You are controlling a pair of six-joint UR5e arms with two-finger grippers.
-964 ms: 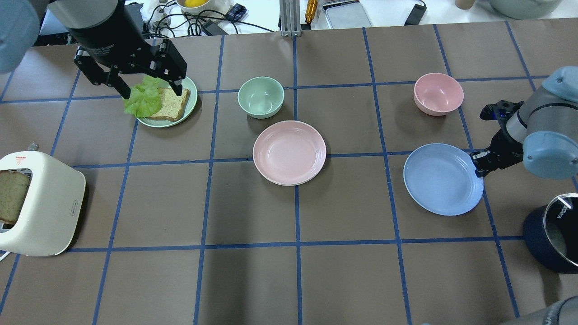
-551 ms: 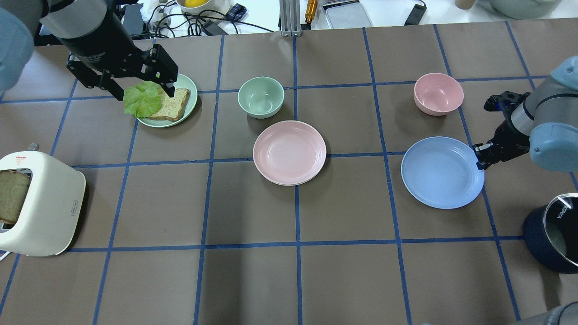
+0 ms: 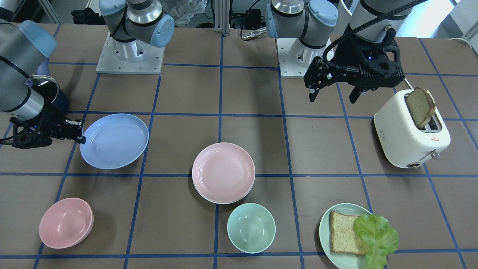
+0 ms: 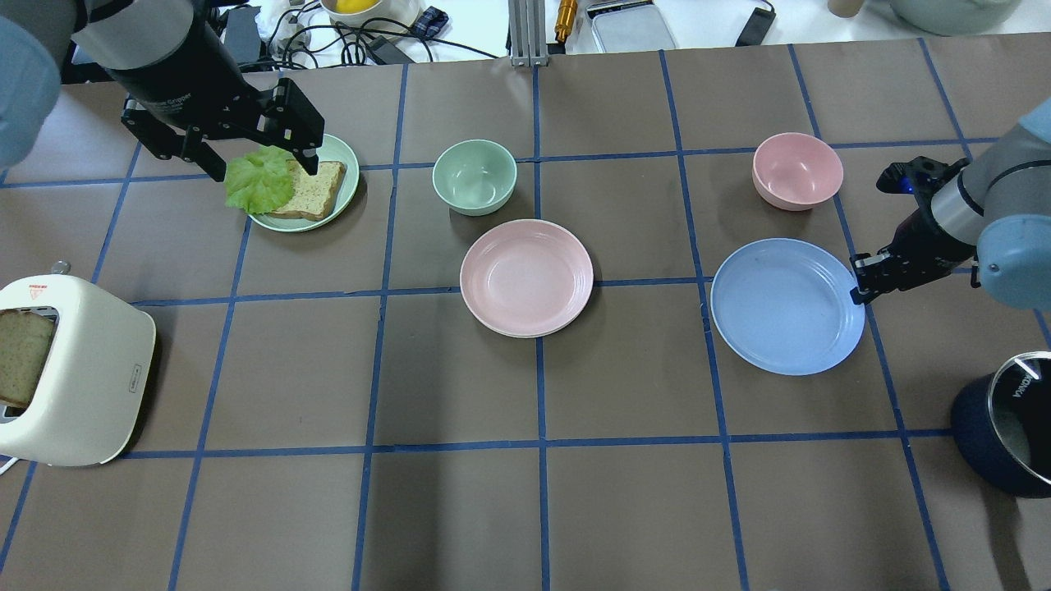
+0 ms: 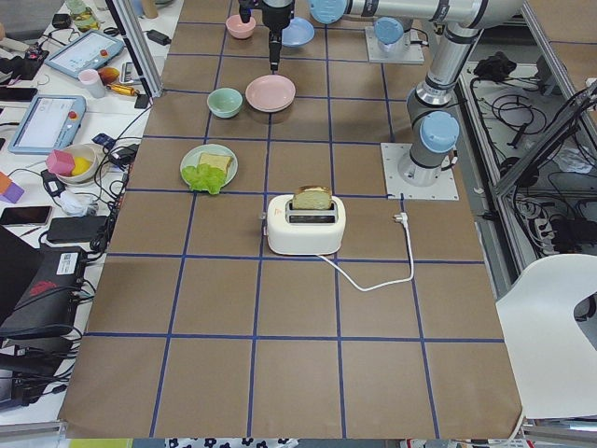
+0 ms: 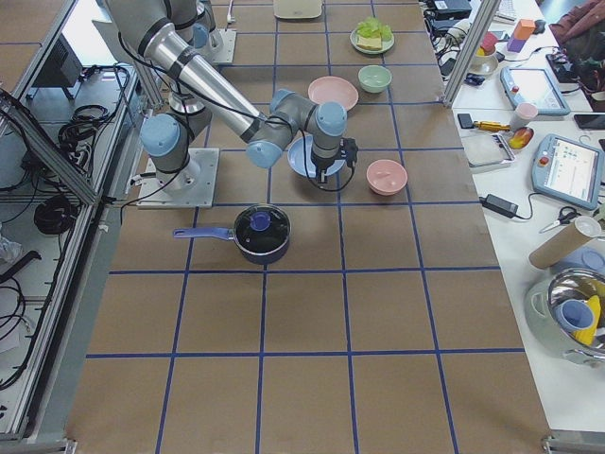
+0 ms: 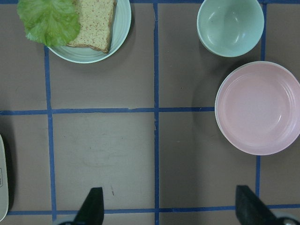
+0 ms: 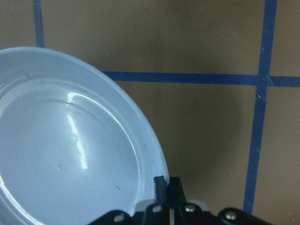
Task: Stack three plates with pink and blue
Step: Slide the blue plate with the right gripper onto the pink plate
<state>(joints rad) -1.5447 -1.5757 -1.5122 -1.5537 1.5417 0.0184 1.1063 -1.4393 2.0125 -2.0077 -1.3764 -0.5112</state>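
Right tool (image 8: 165,183): my jaws are closed on the rim of the blue plate (image 4: 787,306), at its edge on my right side.
Blue plate: round, shallow, glossy light periwinkle, with a fine ring inside the rim. It is slightly tilted and throws a shadow on the table (image 4: 624,509).
Pink plate (image 4: 525,277): pale pink, of like size, near the middle of the table, well apart from the blue plate.
Second pink plate (image 3: 216,202): it lies under the pink plate, and only a thin rim shows.
Left tool (image 3: 331,100): my fingers are spread and hold nothing, high above the table.
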